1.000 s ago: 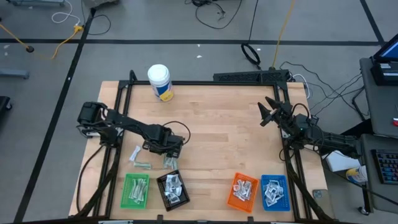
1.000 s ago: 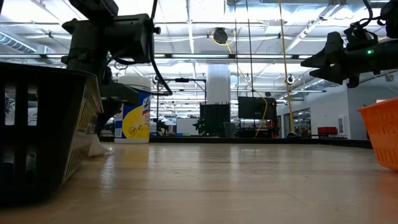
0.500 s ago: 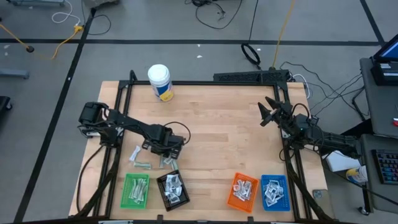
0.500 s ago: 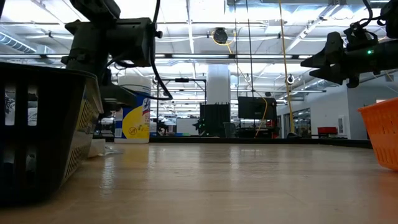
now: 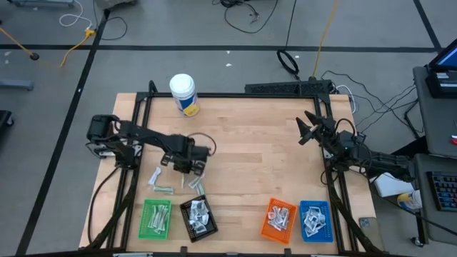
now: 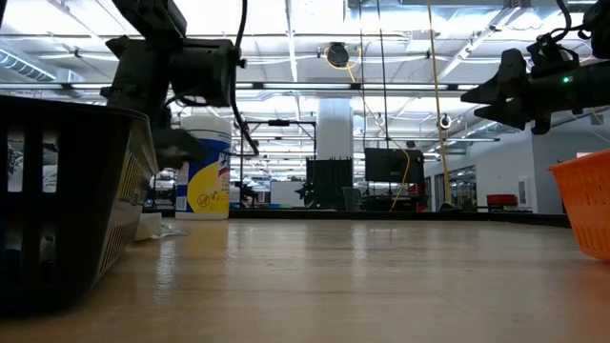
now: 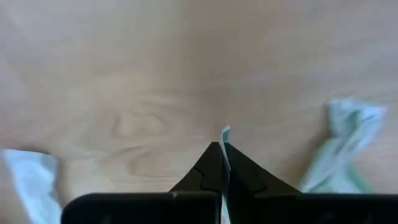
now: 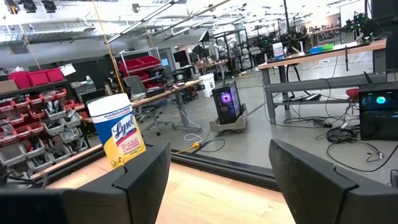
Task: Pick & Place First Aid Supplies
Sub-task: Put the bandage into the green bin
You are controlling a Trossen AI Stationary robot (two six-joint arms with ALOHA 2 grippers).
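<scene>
My left gripper (image 5: 191, 168) points down over the table's left half, shut on a thin pale packet (image 7: 224, 132) of the first aid supplies. More packets lie flat on the wood around it: a white one (image 5: 156, 175), a grey-green strip (image 5: 164, 190) and a crumpled green-white one (image 7: 342, 146). Other packets fill the green tray (image 5: 145, 218), black tray (image 5: 187, 221), orange tray (image 5: 265, 223) and blue tray (image 5: 327, 221) along the near edge. My right gripper (image 5: 303, 130) waits open at the right side, held level above the table. My left gripper pinches the packet between its two fingers, coming from above and pointing down. Only a narrow pale edge (image 7: 224, 132) shows past the fingertips, seen edge-on. Whether the packet is clear of the table, I cannot tell.
A tall white bottle with a yellow label (image 5: 183, 94) stands at the far left of the table. The black frame rails (image 5: 139, 135) run along both sides. Bare wood (image 5: 250, 164) lies between the two arms.
My left gripper has moved a little toward the table's far edge, away from the black tray, still pointing down. The loose packets on the wood have kept their places.
</scene>
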